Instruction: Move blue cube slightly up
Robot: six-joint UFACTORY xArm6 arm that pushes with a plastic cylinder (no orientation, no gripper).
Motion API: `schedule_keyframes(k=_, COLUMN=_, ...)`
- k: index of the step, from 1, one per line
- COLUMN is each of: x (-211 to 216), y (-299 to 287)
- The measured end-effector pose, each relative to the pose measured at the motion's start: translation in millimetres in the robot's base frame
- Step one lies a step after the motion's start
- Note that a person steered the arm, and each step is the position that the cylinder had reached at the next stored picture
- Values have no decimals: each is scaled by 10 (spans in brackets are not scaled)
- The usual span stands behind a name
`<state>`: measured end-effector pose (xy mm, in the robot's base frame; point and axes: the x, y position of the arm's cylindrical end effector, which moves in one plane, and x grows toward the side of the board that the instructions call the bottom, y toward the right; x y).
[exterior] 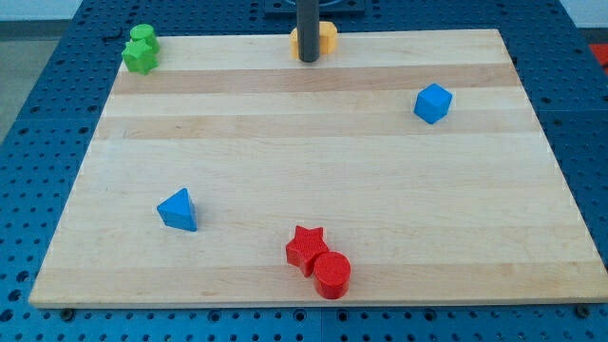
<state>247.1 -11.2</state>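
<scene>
Wooden counter [313, 123] on a blue pegboard base [38, 114], seen from above and in front.

Far left, at the top corner: two green blocks [141, 49] touching, one stacked behind the other in the view, shapes hard to make out.

Lower left: blue triangular block [179, 210], alone, well apart from everything else.

Bottom centre: red star [306, 247] touching a red cylinder [332, 275], the cylinder just to the lower right of the star, near the bottom edge.

Top centre: dark rod coming down from the view's top, my tip [309, 60] at the top edge, right in front of two orange blocks [326, 37] partly hidden behind it; shapes unclear. No hand on this arm, so nothing spread or pinching, only the bare rod.

Right: blue cube [432, 103], in the upper right part, standing alone, well right of and below my tip, not touched.
</scene>
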Motion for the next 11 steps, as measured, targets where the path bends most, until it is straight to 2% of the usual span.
schedule_keyframes(k=2, x=1004, y=219)
schedule_keyframes(k=3, x=1376, y=590)
schedule_keyframes(k=4, x=1520, y=987)
schedule_keyframes(k=6, x=1475, y=1539)
schedule_keyframes(k=9, x=1391, y=1729)
schedule_keyframes(k=10, x=1325, y=1929)
schedule_keyframes(k=11, x=1060, y=2037)
